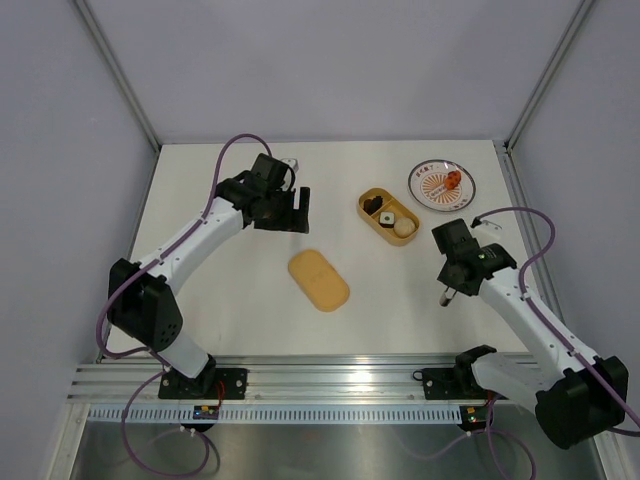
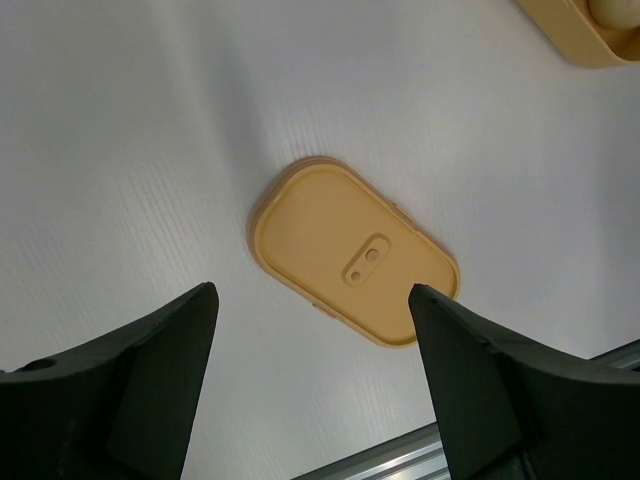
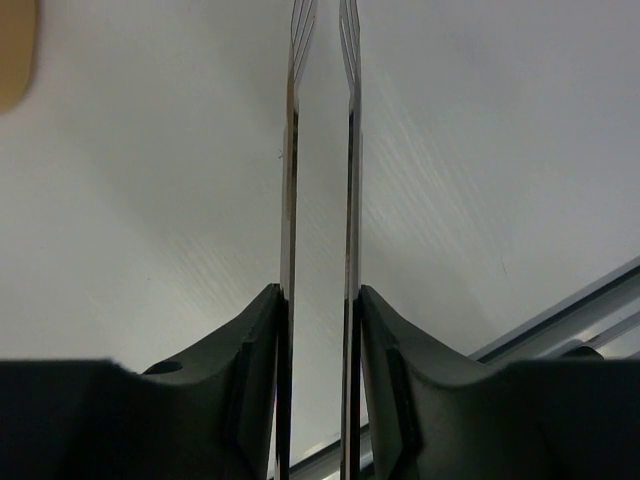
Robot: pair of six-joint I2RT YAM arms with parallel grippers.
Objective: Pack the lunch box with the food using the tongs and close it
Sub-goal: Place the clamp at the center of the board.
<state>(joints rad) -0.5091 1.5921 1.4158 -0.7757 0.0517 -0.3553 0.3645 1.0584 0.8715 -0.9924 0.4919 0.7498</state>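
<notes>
The mustard lunch box (image 1: 375,200) lies open at the back right, with a dark piece of food (image 1: 385,214) and a beige piece (image 1: 404,227) inside. Its flat oval lid (image 1: 319,280) rests on the table at centre, also in the left wrist view (image 2: 355,262). My left gripper (image 1: 287,225) hovers open behind the lid, and its fingers (image 2: 150,370) hold nothing. My right gripper (image 1: 450,288) is shut on the silver tongs (image 3: 291,150), near the box's right end. Its pads (image 3: 255,350) press the two arms close together. Nothing sits between the tong tips.
A small round patterned plate (image 1: 441,184) stands behind the box with an orange-red piece (image 1: 453,179) on it. A corner of the box (image 2: 585,35) shows in the left wrist view. The metal rail (image 1: 330,375) runs along the near edge.
</notes>
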